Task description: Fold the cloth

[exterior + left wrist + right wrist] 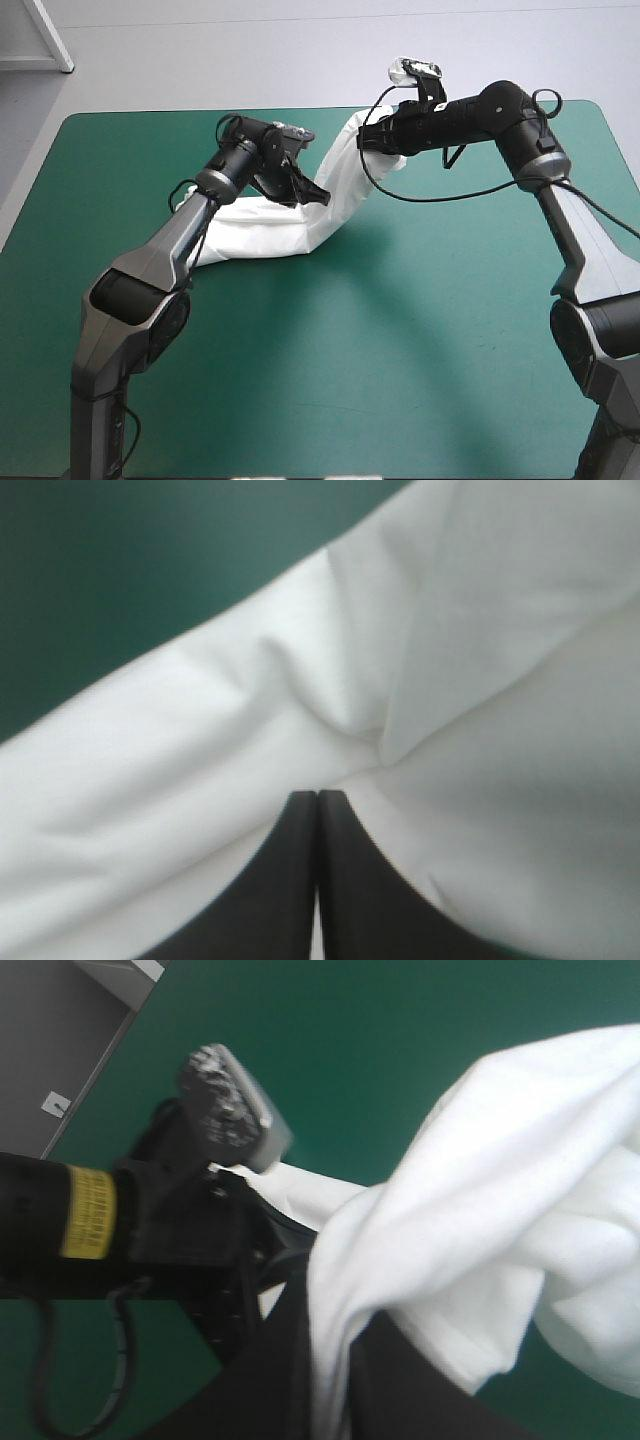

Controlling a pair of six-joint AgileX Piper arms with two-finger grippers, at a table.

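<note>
The white T-shirt (300, 215) hangs as a long twisted band from my right gripper above the teal-green table (420, 330), its low end trailing on the cover by the left arm. My left gripper (312, 194) is shut empty over the T-shirt near the band's middle; in the left wrist view its black fingers (318, 805) meet in one arch against the T-shirt (300, 710). My right gripper (366, 140) holds the upper end raised at the far middle. In the right wrist view the T-shirt (480, 1190) spills out from between my right gripper (328, 1350), with the left gripper (200, 1220) just beyond.
Bare teal-green cover spreads across the near half and both sides of the table. A white shelf corner (40, 40) stands off the table at the far left.
</note>
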